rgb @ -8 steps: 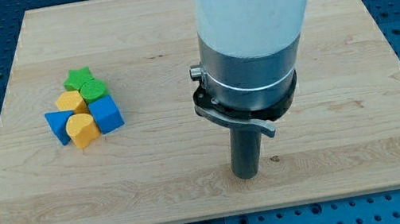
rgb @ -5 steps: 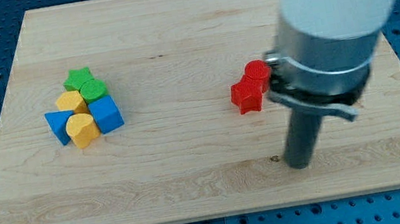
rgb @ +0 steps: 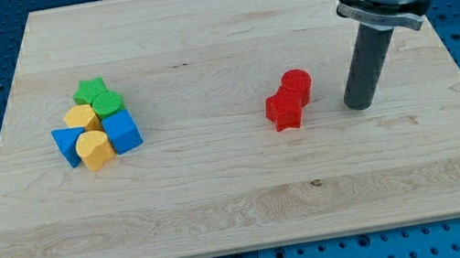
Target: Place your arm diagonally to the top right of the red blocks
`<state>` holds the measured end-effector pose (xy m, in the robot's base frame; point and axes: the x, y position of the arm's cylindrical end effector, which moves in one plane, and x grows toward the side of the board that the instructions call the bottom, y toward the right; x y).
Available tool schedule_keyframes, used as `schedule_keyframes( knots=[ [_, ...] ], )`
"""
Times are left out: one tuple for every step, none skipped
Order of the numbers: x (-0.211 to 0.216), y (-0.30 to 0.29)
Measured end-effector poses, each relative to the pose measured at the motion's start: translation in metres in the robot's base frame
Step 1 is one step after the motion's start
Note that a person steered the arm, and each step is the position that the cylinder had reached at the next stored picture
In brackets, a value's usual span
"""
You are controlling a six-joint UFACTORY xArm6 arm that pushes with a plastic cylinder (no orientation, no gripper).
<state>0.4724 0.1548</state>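
Red blocks [rgb: 288, 99] sitting mid-board, toward the right edge. My tip [rgb: 359, 106] standing just right, not yet diagonal. No claw fitted, holding nothing; risking nudging them if cutting leftward.

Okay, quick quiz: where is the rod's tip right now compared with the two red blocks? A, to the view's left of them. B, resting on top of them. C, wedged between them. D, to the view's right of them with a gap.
D: my tip sits on the board to the view's right of the red cylinder and the other red block, with bare wood between it and both.
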Motion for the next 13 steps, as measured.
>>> schedule_keyframes(
  knots=[
    [-0.004, 0.000],
    [-0.008, 0.000],
    [-0.011, 0.000],
    [-0.016, 0.000],
    [-0.021, 0.000],
    [-0.027, 0.000],
    [-0.032, 0.000],
    [-0.037, 0.000],
    [-0.042, 0.000],
    [-0.045, 0.000],
    [-0.051, 0.001],
    [-0.057, 0.002],
    [-0.064, 0.002]
  ],
)
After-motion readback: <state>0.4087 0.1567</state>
